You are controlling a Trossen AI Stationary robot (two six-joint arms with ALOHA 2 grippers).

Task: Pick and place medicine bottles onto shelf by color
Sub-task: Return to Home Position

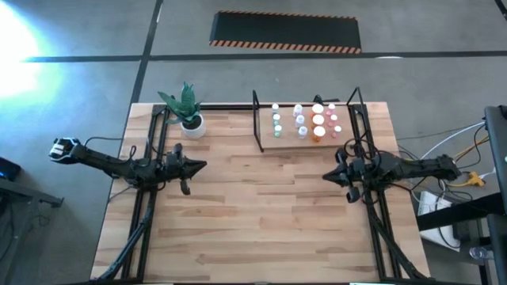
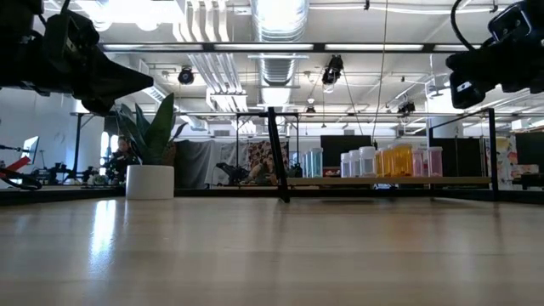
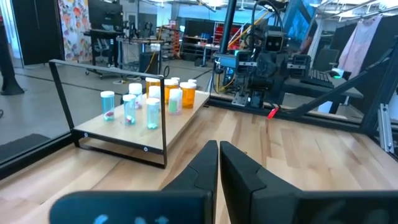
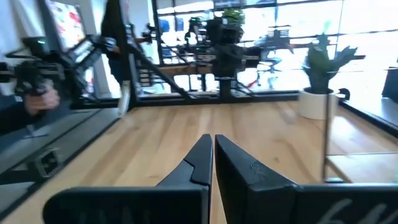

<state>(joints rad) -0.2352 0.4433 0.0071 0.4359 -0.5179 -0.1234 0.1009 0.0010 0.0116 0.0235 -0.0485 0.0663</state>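
Plastic bottles point(image 1: 318, 120) on upper-centre shelf point(image 1: 290, 141) look light, slick; grip mid-body; left claw point(image 1: 200, 166), right claw point(image 1: 328, 176) closed, empty.

Bright ceiling lights point(image 2: 280, 13) overhead, white glare on the floor point(image 1: 17, 39) — pale sheen streaking the tabletop point(image 2: 106, 234), shadows faint

Potted plant point(image 1: 188, 112) near a table point(image 1: 261, 226) corner

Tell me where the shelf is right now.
In the high view the shelf stands at the top edge of the table, right of centre, holding the medicine bottles, with the potted plant to its left.
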